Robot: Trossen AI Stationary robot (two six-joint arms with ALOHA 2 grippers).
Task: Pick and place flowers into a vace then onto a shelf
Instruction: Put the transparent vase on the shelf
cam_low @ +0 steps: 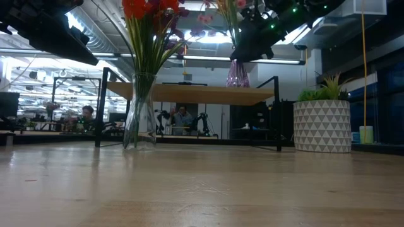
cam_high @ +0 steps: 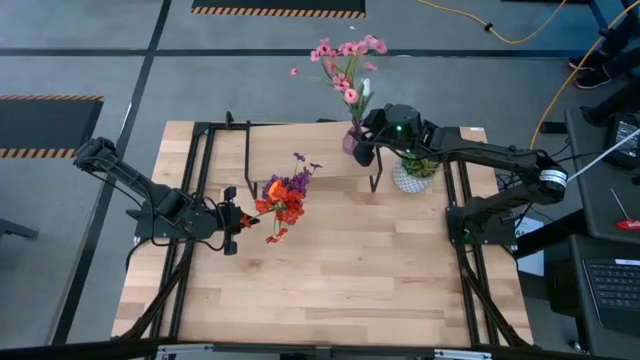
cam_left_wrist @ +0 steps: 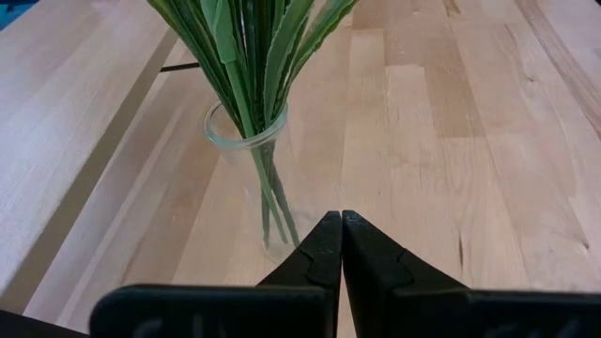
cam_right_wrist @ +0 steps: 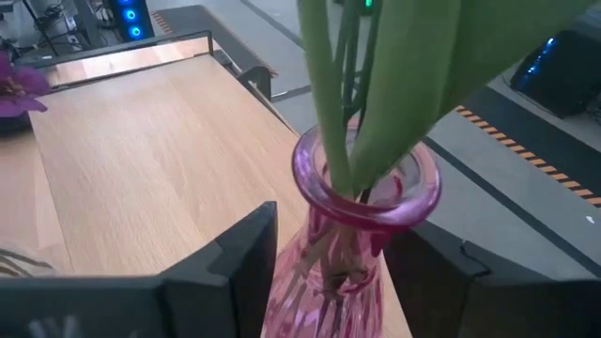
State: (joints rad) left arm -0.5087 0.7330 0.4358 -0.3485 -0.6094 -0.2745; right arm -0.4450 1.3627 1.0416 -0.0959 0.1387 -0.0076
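While the left gripper [cam_left_wrist: 340, 221] is waiting with its fingers pressed together just near of the clear vase [cam_left_wrist: 246, 141], red and purple flowers [cam_high: 285, 197] are standing in it mid-table. Farther right, the right gripper [cam_right_wrist: 333, 268] is open around a pink vase [cam_right_wrist: 362, 211] of pink flowers [cam_high: 347, 60] on the shelf [cam_low: 189, 93].

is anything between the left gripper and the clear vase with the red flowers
Nothing visible. The left gripper is shut and points straight at the clear vase, with only bare table between them.
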